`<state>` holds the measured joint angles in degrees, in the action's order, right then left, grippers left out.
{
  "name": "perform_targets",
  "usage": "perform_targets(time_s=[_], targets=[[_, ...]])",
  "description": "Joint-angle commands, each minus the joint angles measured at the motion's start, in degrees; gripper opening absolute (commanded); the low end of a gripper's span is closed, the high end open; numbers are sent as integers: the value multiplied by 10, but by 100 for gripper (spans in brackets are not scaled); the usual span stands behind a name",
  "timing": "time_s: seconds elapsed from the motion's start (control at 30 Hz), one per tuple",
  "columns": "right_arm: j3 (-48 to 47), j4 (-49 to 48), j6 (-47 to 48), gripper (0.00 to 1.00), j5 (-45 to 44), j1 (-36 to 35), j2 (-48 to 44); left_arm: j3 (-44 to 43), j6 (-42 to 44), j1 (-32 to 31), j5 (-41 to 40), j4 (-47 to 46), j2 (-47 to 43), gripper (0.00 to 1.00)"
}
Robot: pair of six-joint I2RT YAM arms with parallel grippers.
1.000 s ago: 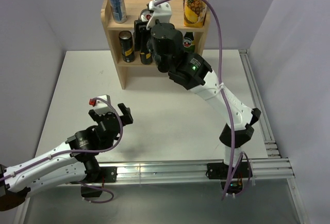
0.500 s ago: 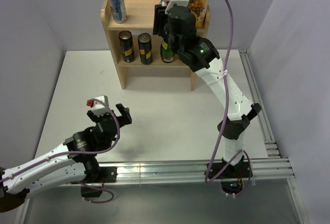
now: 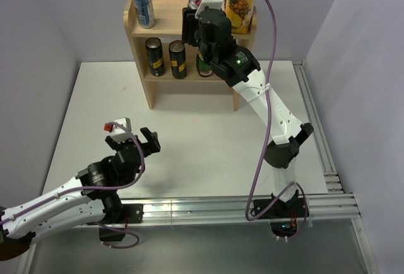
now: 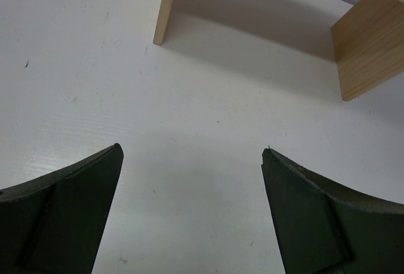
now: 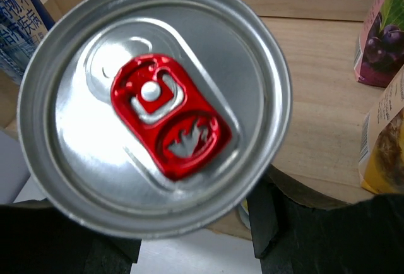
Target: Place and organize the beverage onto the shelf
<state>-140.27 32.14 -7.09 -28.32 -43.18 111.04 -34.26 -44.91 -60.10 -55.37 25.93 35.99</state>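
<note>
Clenched tight on the slim can in the right gripper, up from the lower tier and now slid left over the top board of the shelf, beside the juice carton, with only the set-down to go!

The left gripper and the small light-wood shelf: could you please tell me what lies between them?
Nothing: the left wrist view shows only bare white table between the open left gripper and the small light-wood shelf, whose side panels stand ahead of it.
</note>
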Motion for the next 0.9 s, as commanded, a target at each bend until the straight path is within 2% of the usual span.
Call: perform_targets(time_s=[0.0,0.33,0.87], targets=[[-16,-35,-6,0,18,5,26,3,-6,-2,-3,-11,-10,99],[-11,-37,-18,9,26,9,53,7,-4,-2,2,-11,-20,99],[31,-71,-56,9,46,9,75,10,-4,-2,3,-14,-28,99]])
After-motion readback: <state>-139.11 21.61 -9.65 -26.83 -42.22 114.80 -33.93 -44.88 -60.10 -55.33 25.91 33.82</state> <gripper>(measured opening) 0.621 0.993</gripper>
